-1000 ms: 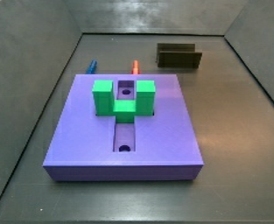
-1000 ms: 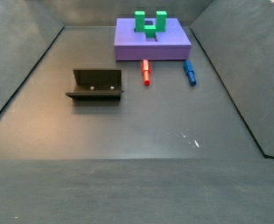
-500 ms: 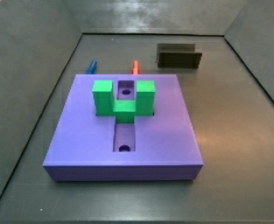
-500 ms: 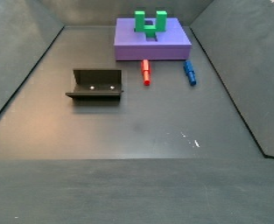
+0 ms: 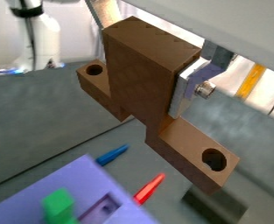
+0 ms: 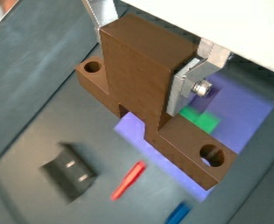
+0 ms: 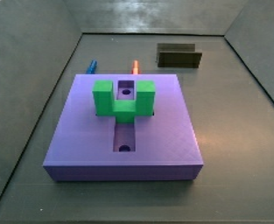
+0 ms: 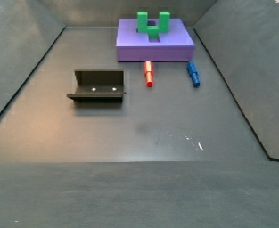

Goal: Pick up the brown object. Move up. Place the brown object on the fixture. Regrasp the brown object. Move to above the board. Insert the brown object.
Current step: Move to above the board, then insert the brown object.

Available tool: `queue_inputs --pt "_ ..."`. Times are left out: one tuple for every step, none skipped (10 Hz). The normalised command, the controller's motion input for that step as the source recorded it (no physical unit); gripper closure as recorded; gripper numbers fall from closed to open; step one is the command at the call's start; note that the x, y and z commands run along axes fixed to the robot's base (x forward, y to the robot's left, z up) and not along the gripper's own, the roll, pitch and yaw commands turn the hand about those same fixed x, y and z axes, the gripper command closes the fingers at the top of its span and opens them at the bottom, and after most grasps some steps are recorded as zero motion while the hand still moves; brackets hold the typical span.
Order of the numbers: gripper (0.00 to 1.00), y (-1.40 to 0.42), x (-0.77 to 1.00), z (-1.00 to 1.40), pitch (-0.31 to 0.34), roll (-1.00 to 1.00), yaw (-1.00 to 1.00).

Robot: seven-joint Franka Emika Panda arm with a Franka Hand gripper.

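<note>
In both wrist views my gripper (image 5: 145, 61) (image 6: 142, 68) is shut on the brown object (image 5: 137, 74) (image 6: 143, 79), a bar with a tall middle block and a round hole at each end. A silver finger (image 6: 186, 87) presses its side. It hangs high over the floor. Far below lie the purple board (image 6: 251, 108) (image 5: 94, 185) and the dark fixture (image 6: 71, 172). Neither side view shows the gripper or the brown object. In them the board (image 7: 163, 140) (image 8: 173, 46) and the fixture (image 7: 180, 56) (image 8: 97, 86) rest on the floor.
A green U-shaped block (image 7: 123, 98) (image 8: 153, 23) stands on the board over its central groove. An orange-red peg (image 7: 136, 66) (image 8: 149, 74) and a blue peg (image 7: 90, 66) (image 8: 192, 73) lie on the floor beside the board. Dark walls enclose the floor.
</note>
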Motion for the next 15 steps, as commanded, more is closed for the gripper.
queue_inputs --pt "1.0 -0.01 -0.06 0.01 -0.017 -1.0 0.0" --pt "1.0 -0.01 -0.06 0.02 -0.029 -1.0 0.0" --pt "1.0 0.0 -0.07 0.0 -0.051 -0.97 -0.01" --pt "1.0 0.02 -0.06 0.0 -0.059 -0.66 0.0" --pt "1.0 0.02 -0.05 0.0 -0.047 -0.41 0.0" --pt "1.0 0.01 -0.04 0.0 -0.042 -0.31 -0.01" --pt "1.0 0.0 0.0 0.0 -0.004 0.0 0.0" --pt "1.0 -0.04 0.0 0.0 -0.01 0.0 0.0" --pt "1.0 -0.05 0.01 -0.43 0.0 0.01 -0.25" --pt "1.0 -0.05 0.0 -0.49 -0.069 0.0 -0.42" --pt "1.0 0.0 0.0 -0.56 -0.044 -0.16 -0.51" --pt "1.0 0.0 0.0 -0.53 -0.004 -0.18 -0.74" --pt "1.0 0.0 0.0 -0.39 -0.101 -0.16 -0.91" --pt "1.0 -0.06 -0.03 -0.3 -0.16 -0.14 -0.95" --pt "1.0 -0.07 -0.04 -0.29 -0.169 -0.15 -0.95"
